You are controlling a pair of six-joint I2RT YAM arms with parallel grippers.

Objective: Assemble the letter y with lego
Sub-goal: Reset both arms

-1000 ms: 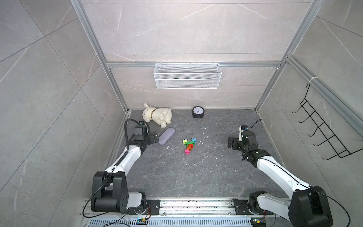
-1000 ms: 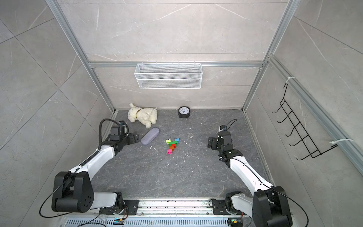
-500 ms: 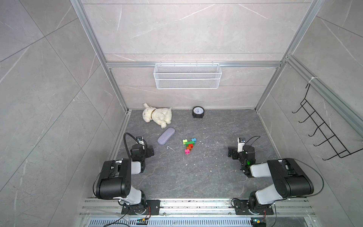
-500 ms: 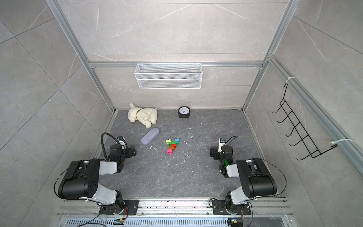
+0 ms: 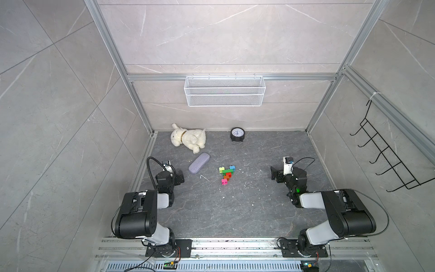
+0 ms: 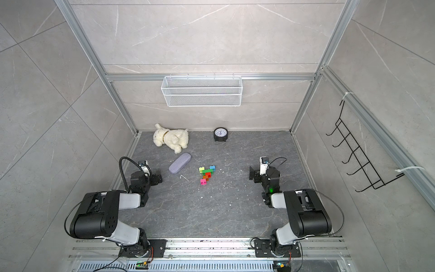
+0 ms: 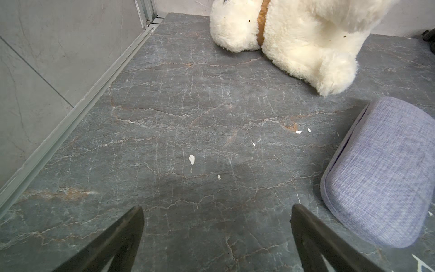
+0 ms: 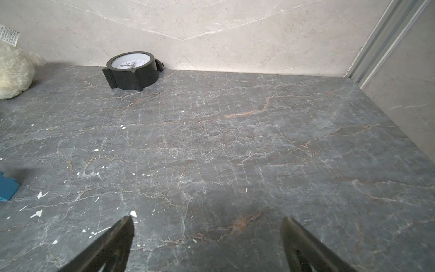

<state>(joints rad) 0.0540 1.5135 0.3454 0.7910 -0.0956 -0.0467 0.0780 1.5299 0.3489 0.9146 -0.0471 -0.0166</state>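
Observation:
The letter y (image 5: 226,174) (image 6: 206,174) lies flat mid-table, built of lego: yellow-green (image 5: 221,169) and blue (image 5: 232,167) prongs on a green brick (image 5: 226,171), then red (image 5: 228,174), orange (image 5: 227,177) and pink (image 5: 224,181) down the stem. My left gripper (image 5: 174,175) (image 7: 216,216) is low at the table's left, open and empty, well away from the figure. At the right my right gripper (image 5: 283,174) (image 8: 208,226) is open and empty too. The right wrist view catches only the blue brick's edge (image 8: 7,186).
A lilac case (image 5: 199,163) (image 7: 381,169) lies just beside the left gripper. A white plush dog (image 5: 188,140) (image 7: 294,30) and a black clock (image 5: 237,134) (image 8: 131,70) sit by the back wall. A wire basket (image 5: 224,90) hangs above, a hook rack (image 5: 386,162) on the right wall.
Both arms have folded back toward their bases from a stretched-out pose, most of it in the first half second. The brick figure has not moved. Both grippers stayed open.

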